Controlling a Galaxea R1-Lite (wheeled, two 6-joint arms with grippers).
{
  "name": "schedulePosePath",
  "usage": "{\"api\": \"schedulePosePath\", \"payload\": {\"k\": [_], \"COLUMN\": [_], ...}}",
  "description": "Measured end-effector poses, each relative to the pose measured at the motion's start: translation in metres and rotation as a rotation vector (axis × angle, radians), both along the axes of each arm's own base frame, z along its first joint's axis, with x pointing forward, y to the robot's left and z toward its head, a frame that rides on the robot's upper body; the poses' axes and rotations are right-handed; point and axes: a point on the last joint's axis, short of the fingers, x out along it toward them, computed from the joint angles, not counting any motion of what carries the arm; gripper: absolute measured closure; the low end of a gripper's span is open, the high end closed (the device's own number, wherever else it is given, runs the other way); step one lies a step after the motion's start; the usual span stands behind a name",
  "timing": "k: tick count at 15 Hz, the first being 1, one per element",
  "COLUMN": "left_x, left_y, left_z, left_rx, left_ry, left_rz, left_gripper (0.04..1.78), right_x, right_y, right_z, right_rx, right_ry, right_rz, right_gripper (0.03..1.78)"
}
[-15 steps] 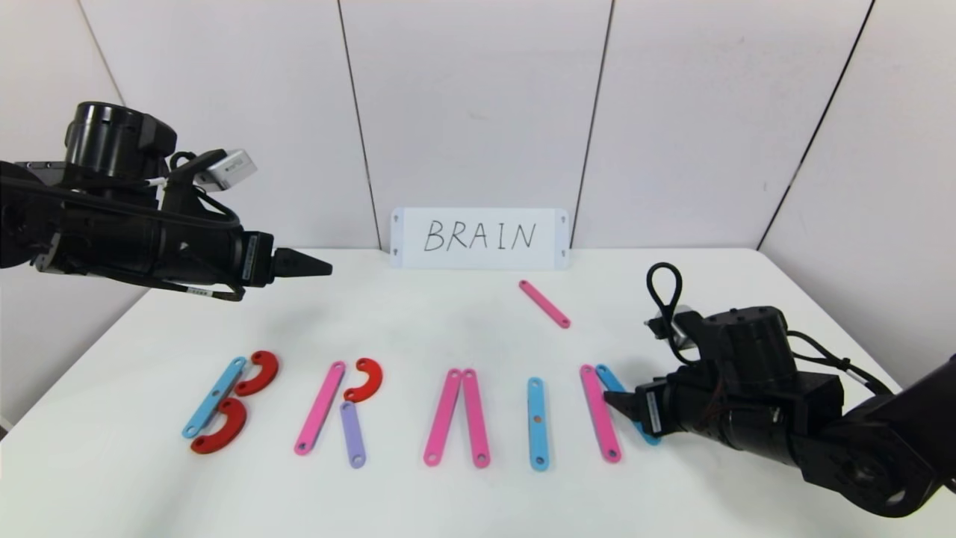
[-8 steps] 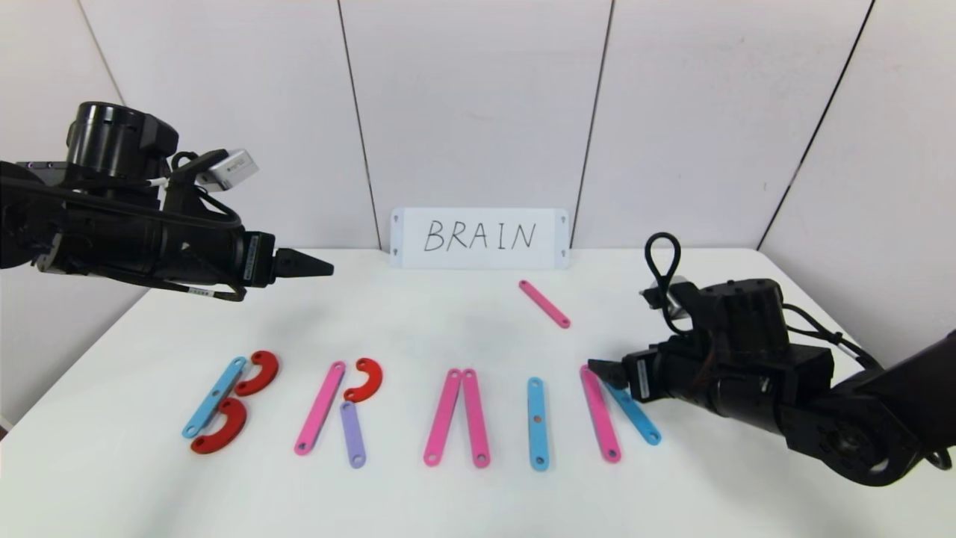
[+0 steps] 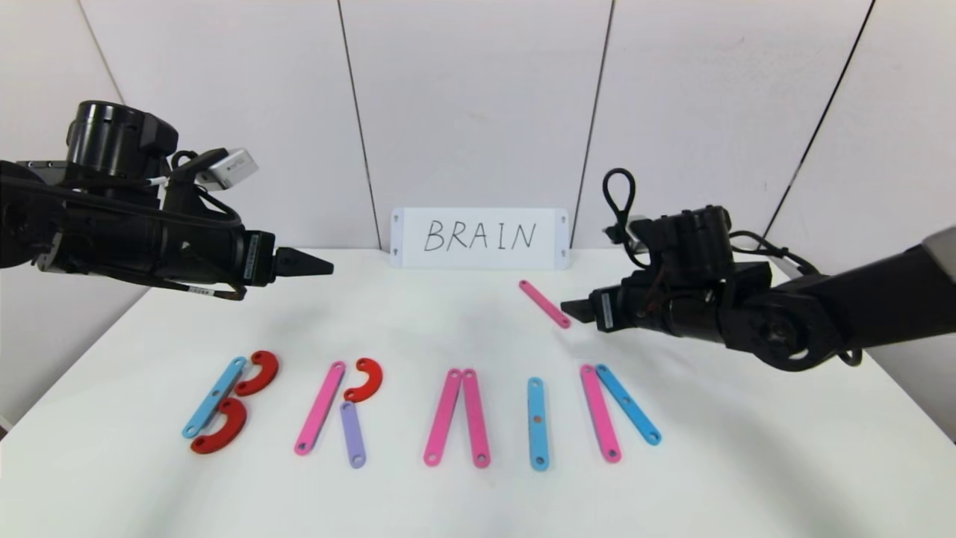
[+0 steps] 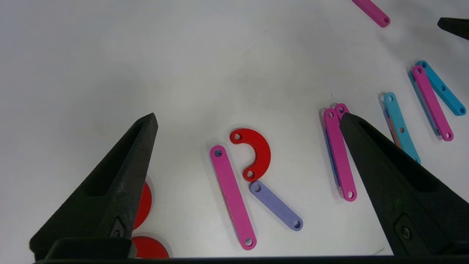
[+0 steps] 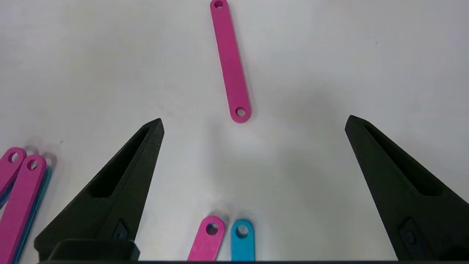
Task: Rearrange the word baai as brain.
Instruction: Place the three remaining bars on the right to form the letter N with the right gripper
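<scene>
Flat letters lie in a row on the white table (image 3: 463, 336): a B of a light-blue bar (image 3: 213, 397) and two red curves (image 3: 257, 373), an R of a pink bar (image 3: 320, 408), red curve (image 3: 364, 379) and lilac bar (image 3: 352, 434), two pink bars (image 3: 457, 417) meeting at the top, a light-blue bar (image 3: 537, 423), then a pink bar (image 3: 600, 412) and a blue bar (image 3: 628, 404). A loose pink bar (image 3: 544, 303) lies behind them. My right gripper (image 3: 569, 308) hovers open just right of it, empty; the bar shows ahead in the right wrist view (image 5: 231, 60). My left gripper (image 3: 323, 266) is open above the back left.
A white card (image 3: 479, 238) handwritten BRAIN stands against the back wall. The wall panels close off the table's rear and right side.
My right gripper has risen from the pink and blue bars at the row's right end and moved back toward the loose pink bar. The blue bar now lies uncovered. The left arm has not moved.
</scene>
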Motion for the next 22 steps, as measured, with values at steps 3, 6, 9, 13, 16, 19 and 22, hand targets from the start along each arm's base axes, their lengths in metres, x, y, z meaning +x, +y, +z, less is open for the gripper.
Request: {"api": "schedulePosePath", "payload": {"k": [3, 6, 9, 13, 16, 19, 22], "left_x": [0.0, 0.001, 0.002, 0.003, 0.005, 0.005, 0.006], "left_y": [0.0, 0.0, 0.0, 0.0, 0.0, 0.0, 0.0], "left_z": [0.0, -0.001, -0.002, -0.003, -0.005, -0.006, -0.006], "left_rx": [-0.001, 0.0, 0.001, 0.001, 0.001, 0.001, 0.002], "left_ry": [-0.001, 0.001, 0.006, 0.01, 0.014, 0.016, 0.017], "left_rz": [0.0, 0.0, 0.001, 0.001, 0.002, 0.002, 0.002], "left_gripper": [0.09, 0.09, 0.09, 0.09, 0.09, 0.09, 0.09], "right_x": [0.018, 0.034, 0.05, 0.067, 0.075, 0.079, 0.081], "right_y": [0.009, 0.017, 0.026, 0.034, 0.038, 0.039, 0.04], "right_z": [0.002, -0.003, -0.013, -0.03, -0.04, -0.051, -0.056], "right_rx": [-0.031, -0.08, -0.1, -0.106, -0.104, -0.109, -0.109], "right_ry": [0.005, 0.017, 0.023, 0.025, 0.027, 0.04, 0.048], "right_rz": [0.028, 0.07, 0.089, 0.095, 0.093, 0.094, 0.09], "right_gripper": [0.08, 0.08, 0.08, 0.08, 0.08, 0.08, 0.16]}}
